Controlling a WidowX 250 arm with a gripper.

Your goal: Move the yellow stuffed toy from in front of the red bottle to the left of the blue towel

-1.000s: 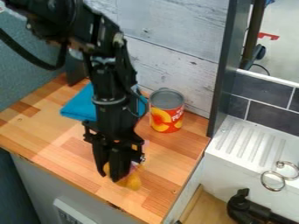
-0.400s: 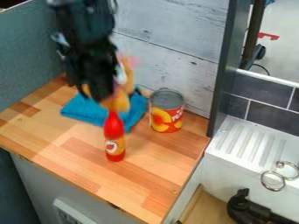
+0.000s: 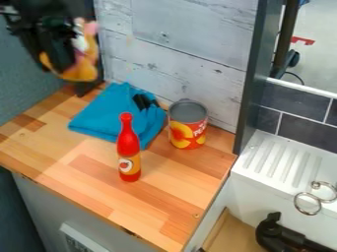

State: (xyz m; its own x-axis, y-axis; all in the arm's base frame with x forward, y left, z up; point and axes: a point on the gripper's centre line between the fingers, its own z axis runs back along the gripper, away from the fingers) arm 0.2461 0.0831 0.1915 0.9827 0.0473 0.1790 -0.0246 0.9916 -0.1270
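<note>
Running below a pale plank wall (image 3: 191, 49), the wooden tabletop (image 3: 164, 197) ends beside a white sink (image 3: 263, 184). It carries a folded blue cloth (image 3: 109, 115), an upright red bottle (image 3: 129, 155) in front and a can (image 3: 188, 129) to the right. Up at the upper left, above the tabletop, the black tool (image 3: 63, 64) pinches an orange and pink soft toy (image 3: 86, 68).

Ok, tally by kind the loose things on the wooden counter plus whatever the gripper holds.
Slim red bottle with a label: 1
Red-orange metal can with a fruit picture: 1
Folded blue cloth: 1
Yellow, pink and white item, in the black two-finger gripper: 1
Total: 4
Black patch on the cloth: can't tell if separate, uncounted.
</note>
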